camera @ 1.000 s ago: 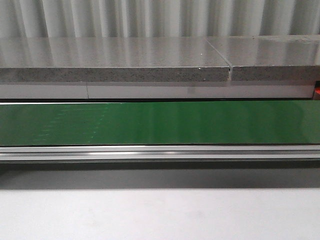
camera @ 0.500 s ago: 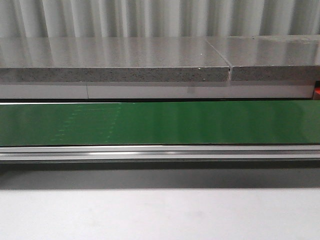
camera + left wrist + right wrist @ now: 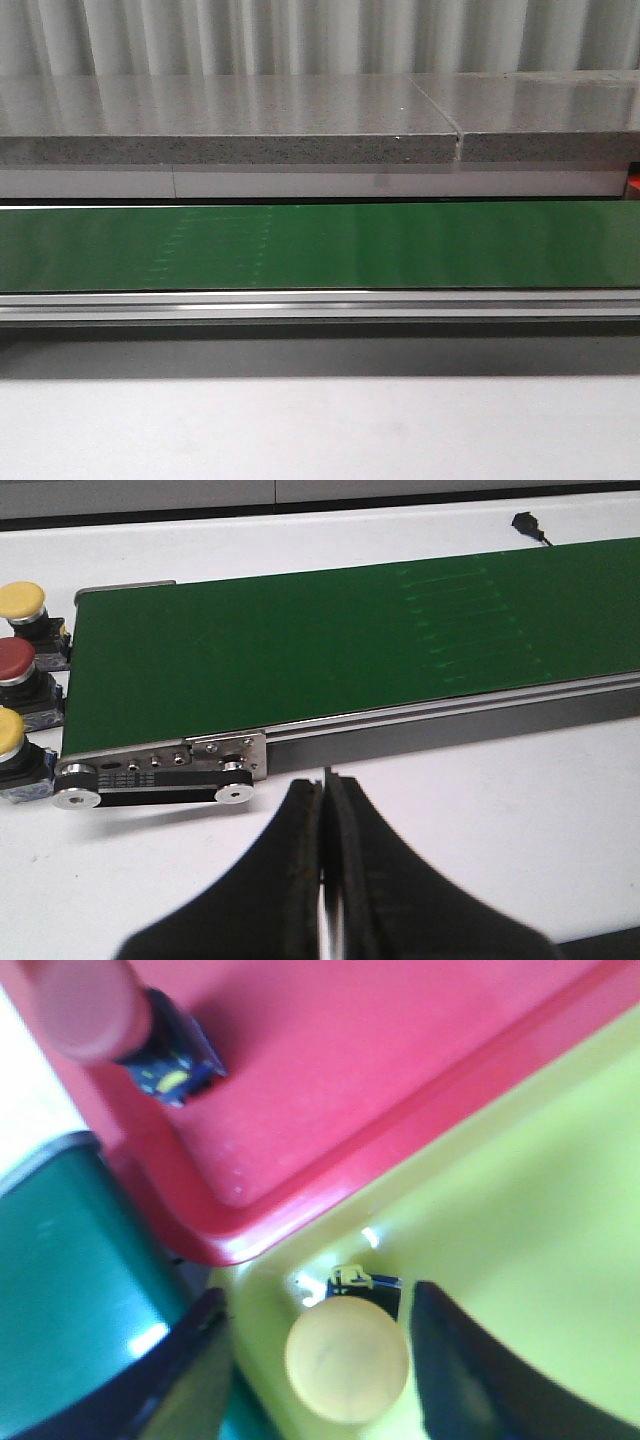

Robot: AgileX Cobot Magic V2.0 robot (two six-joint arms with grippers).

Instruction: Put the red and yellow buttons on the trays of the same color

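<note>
In the right wrist view, the right gripper point(image 3: 318, 1360) is standing with its two dark fingers point(image 3: 195, 1380) spread wide, one on either side of a yellow button point(image 3: 346, 1358). The button's round cap is sitting between them with a gap showing on both sides, so the fingers are not pressing it. The button is resting inside the yellow tray point(image 3: 520, 1220), close to that tray's corner, with its dark base showing just beyond the cap. Beyond it, the red tray point(image 3: 400, 1070) is lying edge to edge with the yellow one, and a red button point(image 3: 85, 1005), blurred, is sitting inside it near its far side. A green surface point(image 3: 70, 1290) is showing beside the trays.

In the left wrist view, the left gripper point(image 3: 327, 820) is hovering over the white table point(image 3: 480, 800) with its black fingers point(image 3: 295, 880) pressed together, holding nothing. Past it, the green conveyor belt point(image 3: 350, 640) is running across the table. At the belt's end, three more buttons are standing in a row: a yellow one point(image 3: 8, 735), a red one point(image 3: 15, 660) and another yellow one point(image 3: 22, 600).

In the front view, neither gripper is showing; only the belt point(image 3: 320, 245) and the grey speckled slab point(image 3: 230, 120) behind it are appearing.
</note>
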